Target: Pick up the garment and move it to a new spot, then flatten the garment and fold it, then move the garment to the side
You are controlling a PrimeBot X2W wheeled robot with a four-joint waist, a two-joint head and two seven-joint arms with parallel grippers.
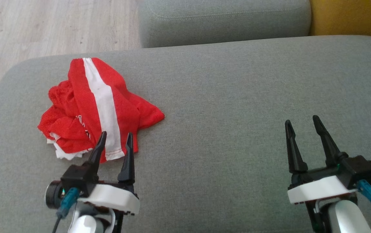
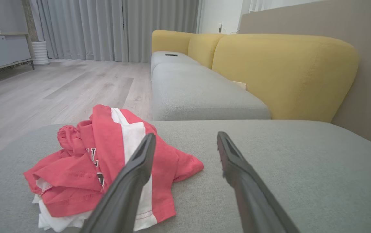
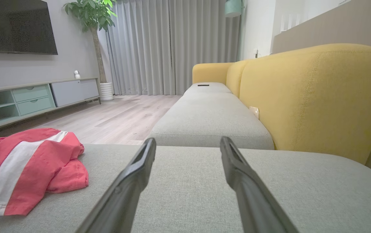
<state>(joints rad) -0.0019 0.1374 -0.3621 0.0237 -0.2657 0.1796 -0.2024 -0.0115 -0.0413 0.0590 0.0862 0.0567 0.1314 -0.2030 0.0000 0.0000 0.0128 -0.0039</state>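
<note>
The garment point(image 1: 95, 108) is red with a broad white stripe and lies crumpled in a heap on the left part of the grey cushion point(image 1: 224, 106). In the left wrist view the garment point(image 2: 107, 161) sits just ahead and left of the fingers. My left gripper point(image 1: 116, 139) stands open at the heap's near edge, its fingertips over the hem, nothing between them. Far to the right, my right gripper point(image 1: 303, 124) is open above bare cushion. The right wrist view has the garment point(image 3: 30, 168) at its left edge.
A second grey seat cushion point(image 1: 224, 19) lies beyond the first. Yellow sofa backrests point(image 2: 282, 71) run along the right side. Wooden floor point(image 1: 43, 26) lies past the cushion's far left edge. A TV cabinet point(image 3: 27, 97) and a potted plant point(image 3: 91, 19) stand across the room.
</note>
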